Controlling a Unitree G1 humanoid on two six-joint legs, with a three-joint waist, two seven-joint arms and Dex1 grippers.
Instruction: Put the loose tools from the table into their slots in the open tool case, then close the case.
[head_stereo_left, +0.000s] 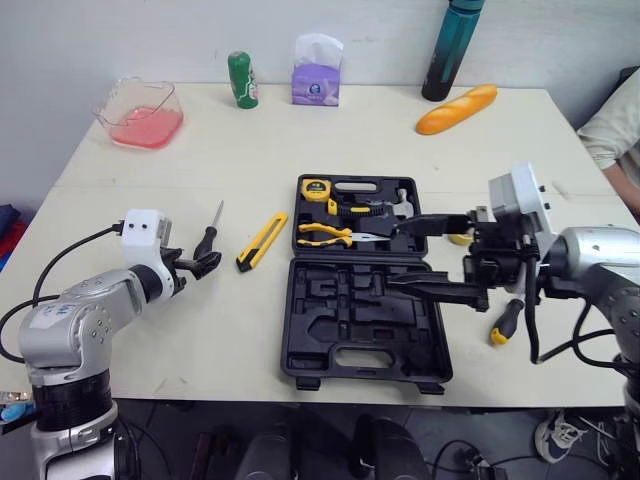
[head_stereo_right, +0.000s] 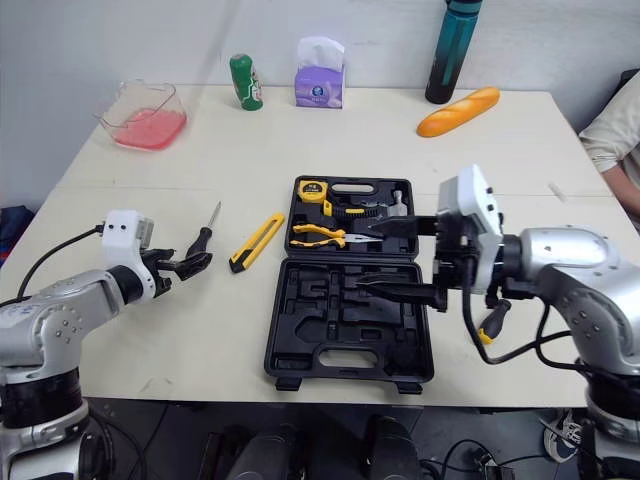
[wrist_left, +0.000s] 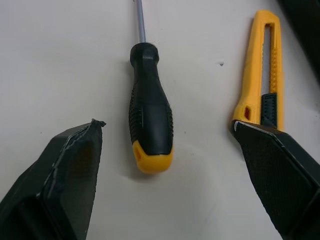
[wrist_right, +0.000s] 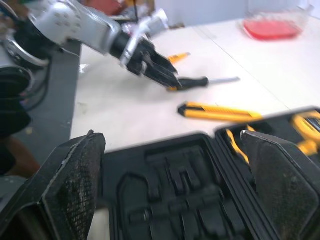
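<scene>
The black tool case lies open at the table's middle. Its far half holds a tape measure, pliers and a hammer; its near half has bare slots. A black-handled screwdriver and a yellow utility knife lie left of the case. My left gripper is open by the near end of the screwdriver's handle, not touching it. Over the case's hinge line hovers my right gripper, open and holding nothing. A second screwdriver, yellow and black, lies right of the case under my right arm.
Along the far edge stand a pink-filled clear container, a green can, a tissue pack, a dark bottle and a bread loaf. A person's sleeve shows at the right.
</scene>
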